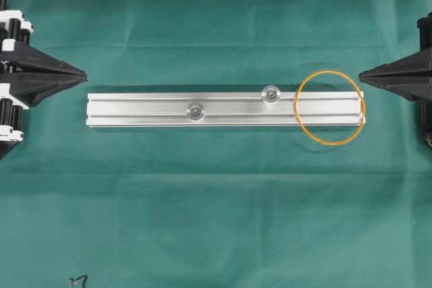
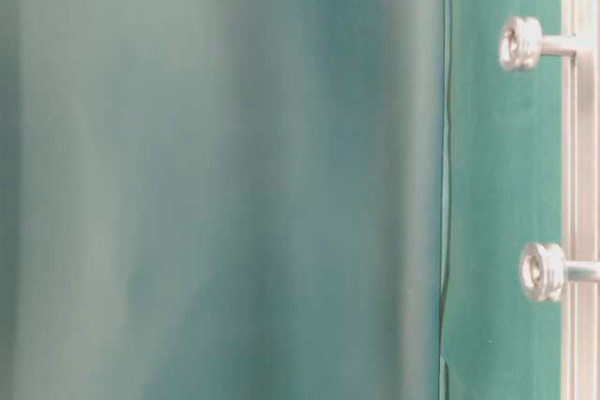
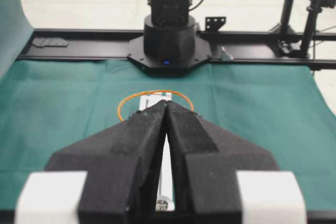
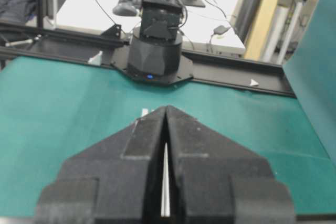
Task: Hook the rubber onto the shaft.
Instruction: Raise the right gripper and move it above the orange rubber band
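1. Left gripper [image 1: 82, 72], at 9 o'clock in the overhead view. Your fingers here meet at the tips and hold nothing. It points along the rail from beyond the rail's end, well apart from the work; this looks like a parked pose that leaves the table open.

2. Rail [image 1: 135, 105], centre, lying across from 9 to 3 o'clock on the green cloth [image 1: 216, 220]. Laid lengthwise between your two arms, so either can reach along it.

3. Left shaft [image 1: 196, 110], upright on the rail, just left of centre. Bare.

4. Right shaft [image 1: 271, 93], nearer the rail's far edge. Bare. Likely the closer peg for hooking.

5. Rubber [image 1: 299, 123], a thin orange loop lying flat over the rail's right end, rim spilling onto the cloth at 12 and 6 o'clock. It circles no shaft; the right shaft sits just outside it toward 9 o'clock. Task not yet begun.

6. Right gripper [image 1: 363, 74], at 3 o'clock. Fingers pressed together, empty. The rubber lies well below its tip, toward 9 o'clock, not touching. You will likely lift it from here.
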`<state>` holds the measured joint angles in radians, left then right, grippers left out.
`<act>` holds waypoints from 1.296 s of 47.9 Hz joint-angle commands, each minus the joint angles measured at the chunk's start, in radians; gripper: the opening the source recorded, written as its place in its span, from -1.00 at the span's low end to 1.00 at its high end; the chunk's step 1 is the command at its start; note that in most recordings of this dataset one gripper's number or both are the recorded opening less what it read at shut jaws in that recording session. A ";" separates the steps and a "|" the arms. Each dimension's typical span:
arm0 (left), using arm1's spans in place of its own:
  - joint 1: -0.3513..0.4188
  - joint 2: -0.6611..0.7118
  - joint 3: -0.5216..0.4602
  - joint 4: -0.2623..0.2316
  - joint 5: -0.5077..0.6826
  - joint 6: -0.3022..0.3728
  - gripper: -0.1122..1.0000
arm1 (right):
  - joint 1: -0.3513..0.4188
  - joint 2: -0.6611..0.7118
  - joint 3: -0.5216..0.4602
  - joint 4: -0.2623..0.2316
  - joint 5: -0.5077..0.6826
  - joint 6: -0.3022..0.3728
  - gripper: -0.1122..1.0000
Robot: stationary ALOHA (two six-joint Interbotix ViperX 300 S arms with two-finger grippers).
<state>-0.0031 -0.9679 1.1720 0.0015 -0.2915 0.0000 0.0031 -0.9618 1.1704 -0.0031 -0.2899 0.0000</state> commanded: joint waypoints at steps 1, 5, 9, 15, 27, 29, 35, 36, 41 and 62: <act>0.003 0.005 -0.037 0.034 0.034 0.009 -0.76 | 0.002 0.006 -0.021 0.005 0.000 0.005 -0.74; 0.003 -0.002 -0.040 0.034 0.057 0.011 -0.76 | 0.002 0.012 -0.035 0.005 0.029 0.005 -0.74; 0.003 -0.014 -0.043 0.034 0.060 0.011 -0.76 | 0.002 0.014 -0.052 0.005 0.066 0.005 -0.74; 0.005 -0.031 -0.044 0.034 0.069 0.011 -0.76 | 0.002 0.009 -0.058 0.005 0.086 0.006 -0.74; 0.005 -0.034 -0.052 0.034 0.104 0.006 -0.76 | 0.002 0.005 -0.072 0.005 0.117 0.012 -0.74; 0.005 -0.034 -0.058 0.034 0.126 0.006 -0.76 | 0.002 0.005 -0.080 0.005 0.143 0.015 -0.74; 0.003 -0.034 -0.087 0.034 0.249 0.006 -0.76 | 0.002 0.009 -0.121 0.005 0.318 0.038 -0.74; 0.003 -0.034 -0.094 0.035 0.273 0.006 -0.76 | 0.002 0.009 -0.129 0.005 0.350 0.043 -0.74; 0.005 -0.034 -0.127 0.034 0.416 0.006 -0.76 | 0.002 0.014 -0.172 0.005 0.508 0.060 -0.74; 0.005 -0.014 -0.219 0.034 0.735 0.005 -0.76 | 0.002 0.046 -0.265 0.003 0.819 0.072 -0.74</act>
<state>-0.0015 -0.9910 0.9863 0.0322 0.4433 0.0046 0.0031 -0.9219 0.9342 -0.0015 0.5262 0.0706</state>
